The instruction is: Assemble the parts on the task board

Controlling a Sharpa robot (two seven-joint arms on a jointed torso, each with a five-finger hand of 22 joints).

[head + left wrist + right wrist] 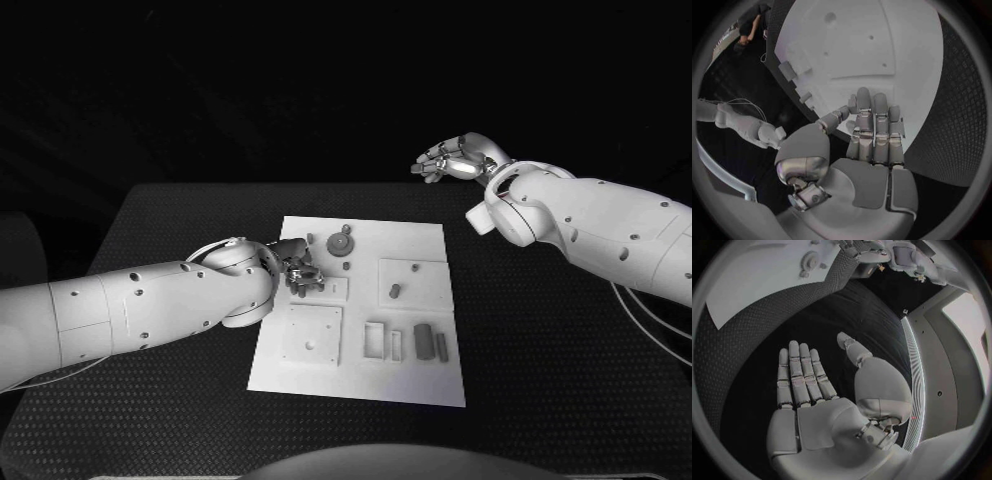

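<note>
Left hand (299, 272) over the left edge of the task board (368, 345), fingers partly curled, nothing held. Right hand (456, 160) raised beyond the table's (548, 350) far right corner, fingers straight, palm empty. Round part (339, 241) on the board's far end.

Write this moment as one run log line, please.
left hand: mostly closed, over board left side | right hand: open, off board, above far table | parts: on board, none held

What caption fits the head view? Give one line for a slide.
Left silver many-fingered hand over the white rectangular task board on the black table; right silver hand raised beyond the table's far edge.
</note>
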